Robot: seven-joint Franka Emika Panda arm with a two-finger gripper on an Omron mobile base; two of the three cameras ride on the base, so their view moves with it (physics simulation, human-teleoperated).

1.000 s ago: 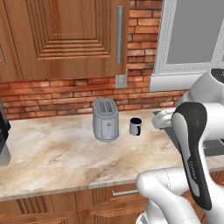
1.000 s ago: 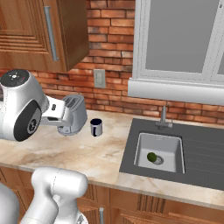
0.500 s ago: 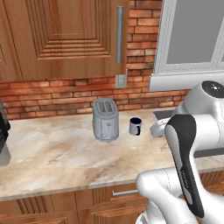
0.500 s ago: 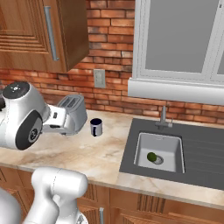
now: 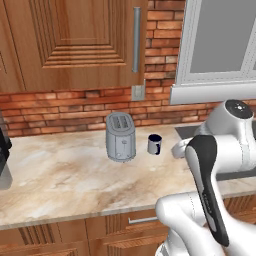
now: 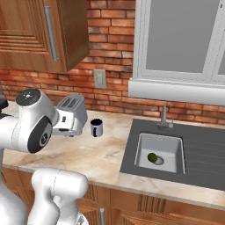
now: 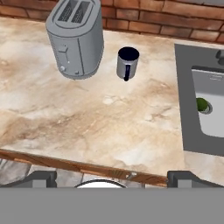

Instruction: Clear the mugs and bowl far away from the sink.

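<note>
The desk is a smooth, veined marble slab running under a rough brick wall; the sink is set in it at the right, a matte dark grey unit with a paler square basin. A brushed-metal toaster stands left of the mug, near but apart. The mug — small, upright, navy inside, pale outside, handle toward the camera in the hand view — sits between toaster and sink. It looks glazed ceramic: light, rigid, slick, breakable. A pinch across the rim, clear of the handle, seems safest. The end effector hangs fully open and empty above the desk's front edge.
</note>
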